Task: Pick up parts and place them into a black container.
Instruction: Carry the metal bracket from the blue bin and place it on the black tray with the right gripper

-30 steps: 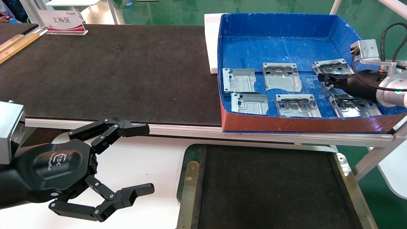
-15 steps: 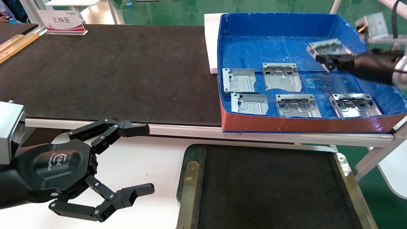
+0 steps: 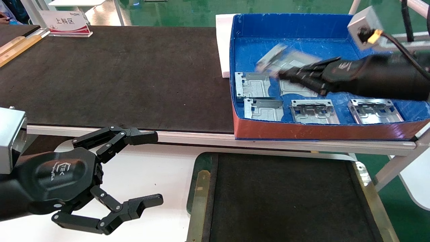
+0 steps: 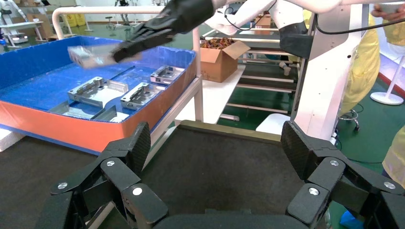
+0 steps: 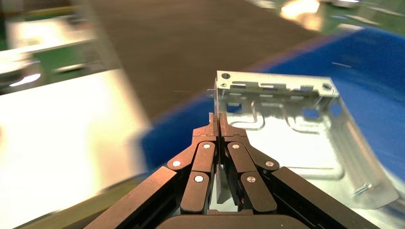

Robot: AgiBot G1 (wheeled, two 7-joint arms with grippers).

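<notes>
- Right pincer [image 3: 285,74] grips a thin silver plate [image 3: 280,60] above the blue box [image 3: 295,25], over five grooved plates
- Left pincer [image 3: 147,169] hangs open beside the felt-floored tray [image 3: 198,188]

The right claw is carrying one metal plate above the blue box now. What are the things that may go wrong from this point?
1. The right claw pinches the silver-grey stamped sheet-metal plate only at one edge, so the plate might swing or slip out.
2. It travels above the other plates in the blue box with the red front wall; a drop there could knock them.
3. The shallow black tray with the olive-green rim lies lower and nearer; a low pass may catch the red wall.
</notes>
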